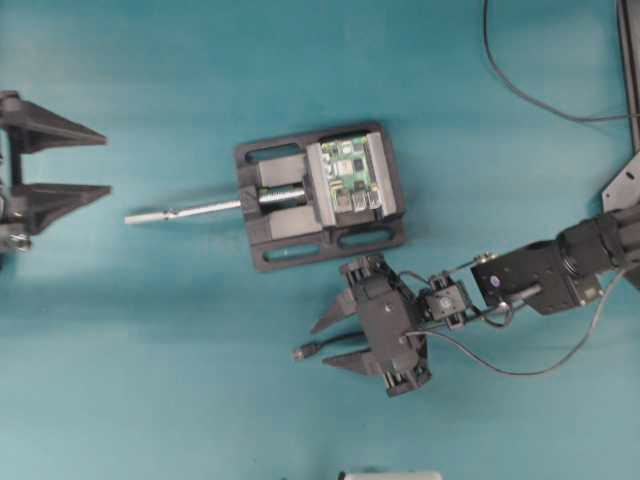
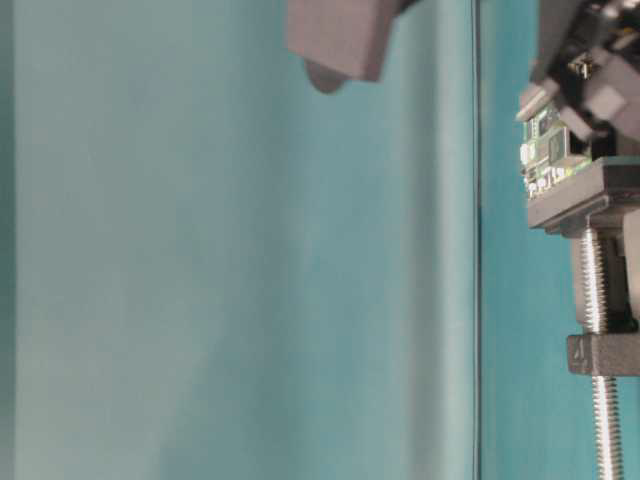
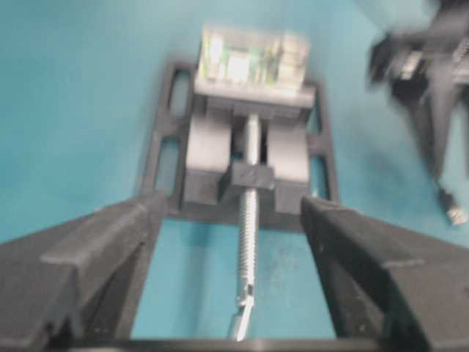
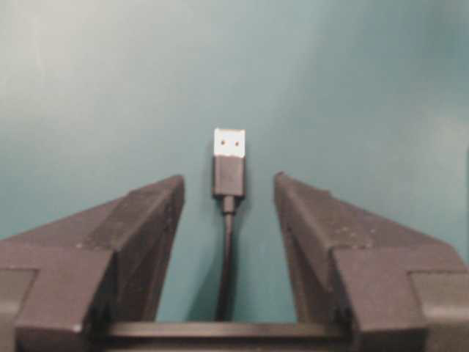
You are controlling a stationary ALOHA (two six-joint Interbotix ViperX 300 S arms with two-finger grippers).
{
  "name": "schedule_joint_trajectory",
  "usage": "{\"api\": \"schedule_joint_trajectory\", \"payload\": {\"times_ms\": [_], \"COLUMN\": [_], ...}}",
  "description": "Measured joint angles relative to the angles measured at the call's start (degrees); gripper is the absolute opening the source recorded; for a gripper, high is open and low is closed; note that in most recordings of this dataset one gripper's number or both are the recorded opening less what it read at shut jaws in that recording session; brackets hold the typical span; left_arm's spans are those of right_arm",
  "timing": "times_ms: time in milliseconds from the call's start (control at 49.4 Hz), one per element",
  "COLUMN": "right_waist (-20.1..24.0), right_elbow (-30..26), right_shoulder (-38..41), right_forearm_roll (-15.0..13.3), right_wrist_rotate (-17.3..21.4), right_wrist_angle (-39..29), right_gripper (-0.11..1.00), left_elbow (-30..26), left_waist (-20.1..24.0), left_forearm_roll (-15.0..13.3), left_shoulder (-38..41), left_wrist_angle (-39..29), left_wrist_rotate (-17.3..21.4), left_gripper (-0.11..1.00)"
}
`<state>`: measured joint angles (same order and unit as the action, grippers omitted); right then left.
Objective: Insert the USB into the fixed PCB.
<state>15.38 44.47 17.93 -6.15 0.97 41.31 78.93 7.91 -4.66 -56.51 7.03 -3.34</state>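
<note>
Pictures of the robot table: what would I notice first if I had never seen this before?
Probably the green PCB, clamped in a black vise in the middle of the teal table, with a silver screw rod sticking out to the left. Next, the right gripper, open just below the vise, with the USB lying on the table between its fingers. The left gripper waits open at the far left edge.

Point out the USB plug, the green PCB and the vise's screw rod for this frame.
USB plug [image 4: 229,154], right wrist view, on its silvery metal tip.
Green PCB [image 1: 350,172], overhead view, on the board's middle.
Screw rod [image 1: 200,210], overhead view, on the bare shaft left of the vise.
</note>
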Motion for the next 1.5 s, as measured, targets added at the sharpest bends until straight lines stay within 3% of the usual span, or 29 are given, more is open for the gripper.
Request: {"api": "schedule_joint_trajectory", "payload": {"times_ms": [182,689,810,1013,1499], "right_waist": [0.0,-0.4,-0.4,-0.2,1.1], "right_elbow": [-1.4,-1.7,-1.7,-1.7,-2.2], "right_shoulder": [2.3,2.4,2.4,2.4,5.2], "right_forearm_roll": [0.1,0.0,0.1,0.0,0.1], "right_wrist_rotate": [0.1,0.1,0.0,0.0,2.0], "right_wrist_angle": [0.0,-0.1,-0.1,0.0,-0.5], "right_gripper": [0.55,0.53,0.48,0.29,0.29], "left_elbow": [5.1,7.5,7.6,7.9,8.7], "left_waist": [0.4,0.5,0.5,0.8,2.5], "left_forearm_roll": [0.0,0.0,0.0,0.1,0.0], "left_shoulder": [-7.6,-8.0,-8.0,-8.0,-8.0], "left_wrist_angle": [-0.4,-0.5,-0.5,-0.5,-0.5], "left_wrist_rotate": [0.0,0.0,0.0,0.0,0.0], "left_gripper": [0.89,0.89,0.89,0.89,0.89]}}
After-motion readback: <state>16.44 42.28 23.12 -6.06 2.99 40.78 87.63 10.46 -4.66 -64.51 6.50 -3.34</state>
